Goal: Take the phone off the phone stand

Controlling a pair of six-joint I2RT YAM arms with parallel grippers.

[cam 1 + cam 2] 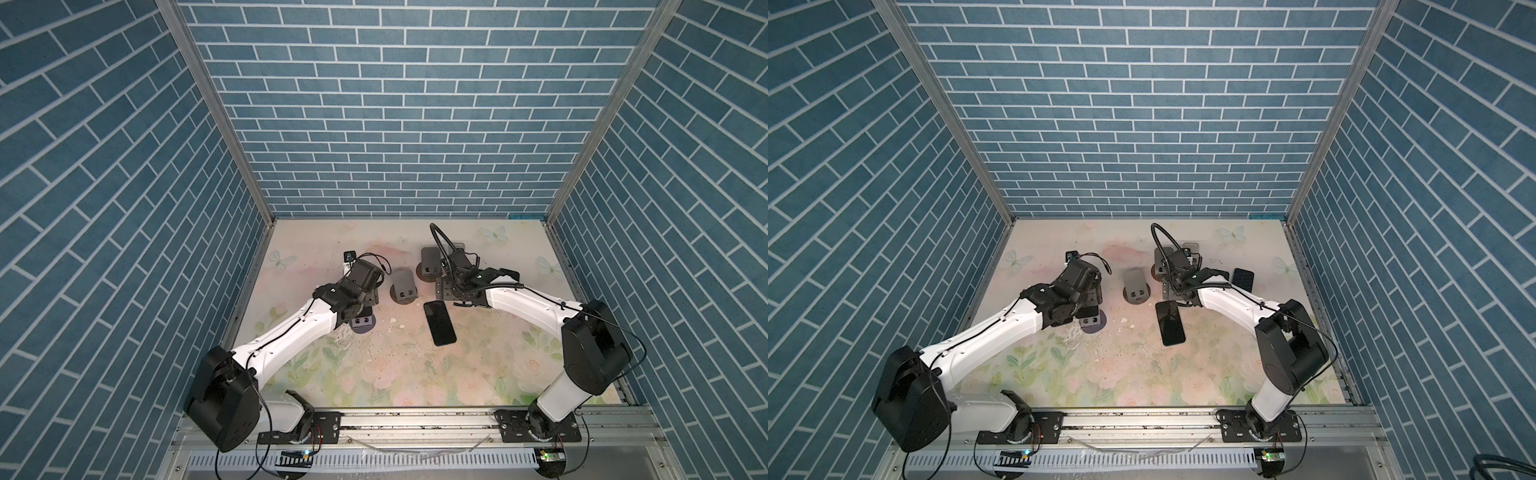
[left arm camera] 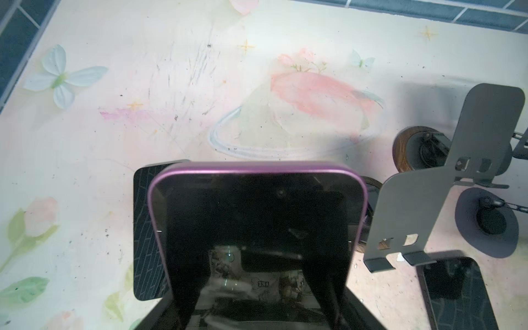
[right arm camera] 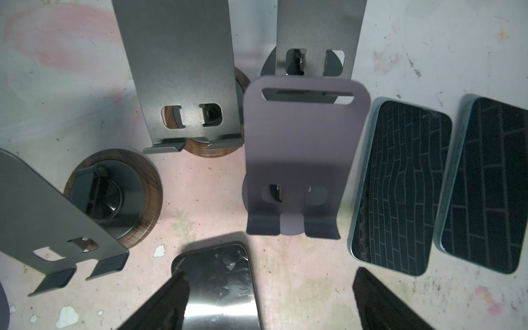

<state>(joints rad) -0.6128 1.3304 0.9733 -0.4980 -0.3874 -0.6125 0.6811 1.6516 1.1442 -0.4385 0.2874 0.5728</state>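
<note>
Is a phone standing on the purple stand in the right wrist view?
No, the purple stand is bare, with nothing resting on its lower hooks.

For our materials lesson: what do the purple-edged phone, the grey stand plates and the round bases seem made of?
Purple-edged phone: glossy glass face, mirror reflections; rim probably satin metal.
Grey stand plate: thin bent sheet metal, matte, punched slots.
Round base: wood-grain rim, perhaps veneer or print.
</note>
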